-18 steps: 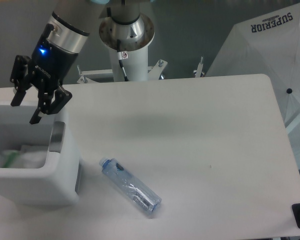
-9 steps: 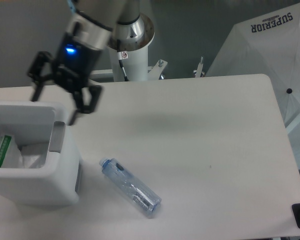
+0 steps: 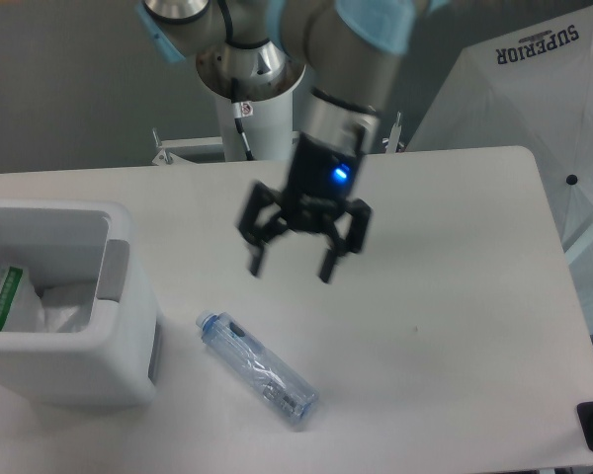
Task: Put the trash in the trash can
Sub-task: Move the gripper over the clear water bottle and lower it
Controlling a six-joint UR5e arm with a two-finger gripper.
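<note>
Since a second ago my gripper (image 3: 291, 267) has swung from over the trash can (image 3: 74, 370) at the table's (image 3: 455, 296) left edge to mid-table, fingers spread wide, empty. Wrapper (image 3: 10, 296) lies inside the can; I see the bottle (image 3: 259, 369) lying near the front edge.

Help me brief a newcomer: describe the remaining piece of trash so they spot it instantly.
Start at the trash can at the table's left edge. Just right of it, lying flat on its side, is the bottle: clear bluish plastic, capped, the only loose item on the tabletop.
</note>
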